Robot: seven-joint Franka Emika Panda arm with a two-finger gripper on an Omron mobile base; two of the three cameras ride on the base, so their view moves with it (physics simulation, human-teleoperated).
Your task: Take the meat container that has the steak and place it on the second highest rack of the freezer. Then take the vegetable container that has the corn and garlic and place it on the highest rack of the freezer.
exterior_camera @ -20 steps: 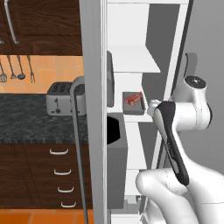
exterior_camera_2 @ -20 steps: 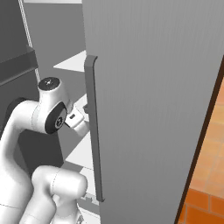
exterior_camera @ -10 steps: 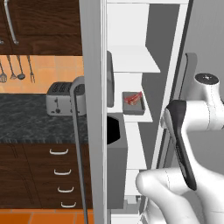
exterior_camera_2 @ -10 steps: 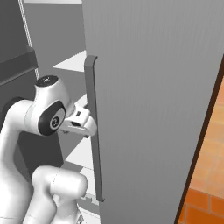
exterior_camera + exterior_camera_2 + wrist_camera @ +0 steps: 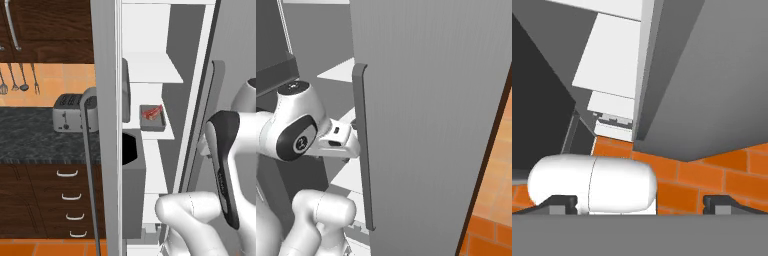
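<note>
Right, the freezer (image 5: 150,150) stands open, and the steak (image 5: 152,113) sits in its grey tray (image 5: 153,119) on the second highest rack (image 5: 159,131), just under the highest rack (image 5: 150,67). The gripper (image 5: 639,202) is released, fingertips (image 5: 559,202) wide apart with nothing between them, out by the freezer door (image 5: 431,115) and its long handle (image 5: 363,150), aimed down at the orange floor tiles (image 5: 712,175). A toaster (image 5: 70,113) sits on the counter to the left.

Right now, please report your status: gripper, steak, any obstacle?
Gripper open, empty. Steak in its tray on a freezer shelf. Freezer door handle close beside the hand.
</note>
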